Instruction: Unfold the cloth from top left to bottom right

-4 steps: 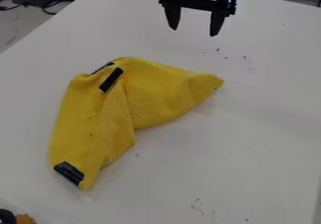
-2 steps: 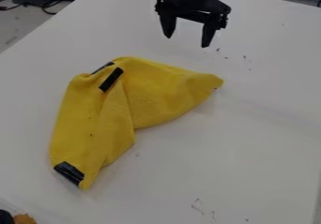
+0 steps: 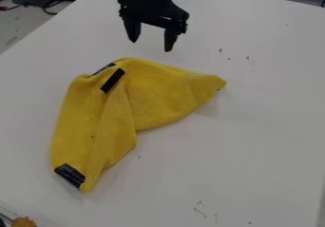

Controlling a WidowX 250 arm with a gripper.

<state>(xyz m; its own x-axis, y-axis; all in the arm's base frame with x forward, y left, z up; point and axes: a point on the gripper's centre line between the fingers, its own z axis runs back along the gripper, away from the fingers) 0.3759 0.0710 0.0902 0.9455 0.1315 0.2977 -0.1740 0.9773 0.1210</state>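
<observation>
Gripper motion: since the earlier frames, the gripper (image 3: 151, 46) has shifted toward the view's left and slightly nearer the camera, ending just beyond the cloth (image 3: 162, 95); the cloth keeps its position and shape.
Near left corner: a fuzzy orange-brown object (image 3: 24, 222), partly cut off by the view's edge, with a dark item beside it, too little shown to identify.
Near surface: white counter (image 3: 254, 150), carrying small dark marks.
Cloth, near end: a tapered yellow wing pointing toward the lower left, bearing a black patch (image 3: 70, 174) at its tip.
Cloth, middle: a loose layer lies along the wing, with a long crease beside it; the inner edge bends where this wing meets the second.
Cloth, right wing: broad and rumpled, narrowing to a blunt tip toward the view's right.
Cloth, far end: a raised bend left of the view's centre, marked by a slanting black strip (image 3: 113, 80) and, just beyond it, a second dark strip (image 3: 104, 69) at the edge.
Gripper state: released, its two fingers spread apart and pointing down with nothing between them; apart from the cloth in the view.
Far left: tangled dark cables (image 3: 38, 3) beyond the counter's edge, above a grey floor (image 3: 16, 26).
</observation>
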